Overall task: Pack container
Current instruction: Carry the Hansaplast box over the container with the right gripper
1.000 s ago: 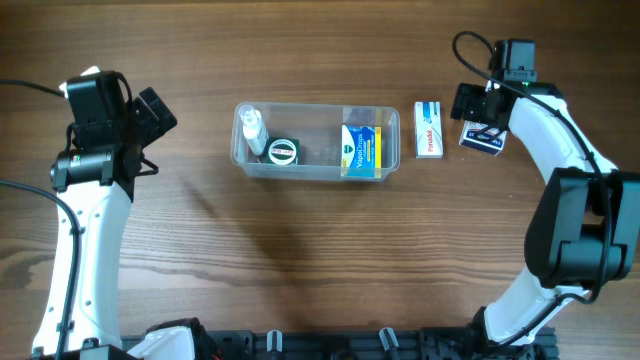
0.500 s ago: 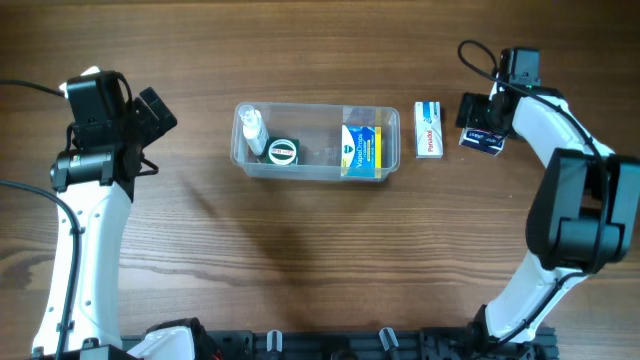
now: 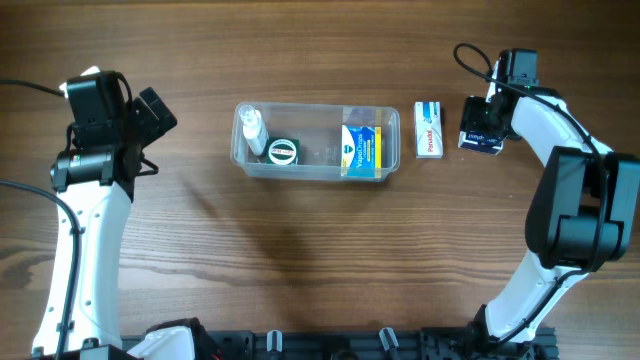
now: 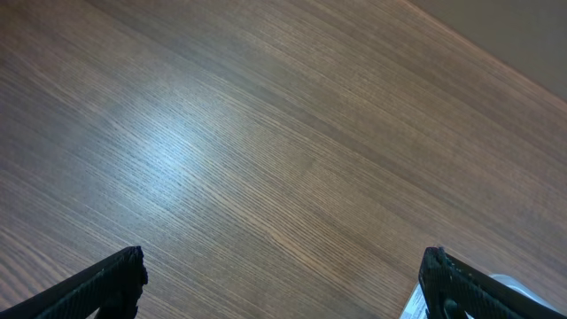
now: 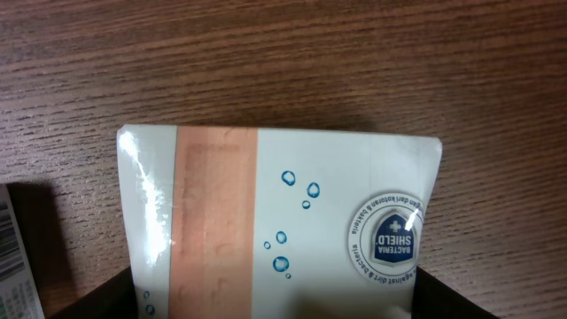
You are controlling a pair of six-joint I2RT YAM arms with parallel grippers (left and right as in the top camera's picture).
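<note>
The clear plastic container (image 3: 316, 106) stands mid-table, holding a small white bottle (image 3: 253, 130), a round green tin (image 3: 284, 152) and a blue and yellow box (image 3: 361, 150). A white and red box (image 3: 430, 130) lies just right of it. Further right lies a plaster box (image 3: 484, 143), white with a printed plaster in the right wrist view (image 5: 283, 230). My right gripper (image 3: 480, 122) is down over this box, partly closed on it, with a finger at each side (image 5: 275, 297). My left gripper (image 3: 150, 115) is open and empty, far left of the container (image 4: 282, 283).
The edge of the white and red box shows at the left of the right wrist view (image 5: 13, 257). A white labelled object peeks in at the lower right of the left wrist view (image 4: 415, 306). Bare wood lies in front of the container.
My right gripper has moved lower over the plaster box, and its fingers now straddle it. The box has shifted slightly. The left arm has not moved.
</note>
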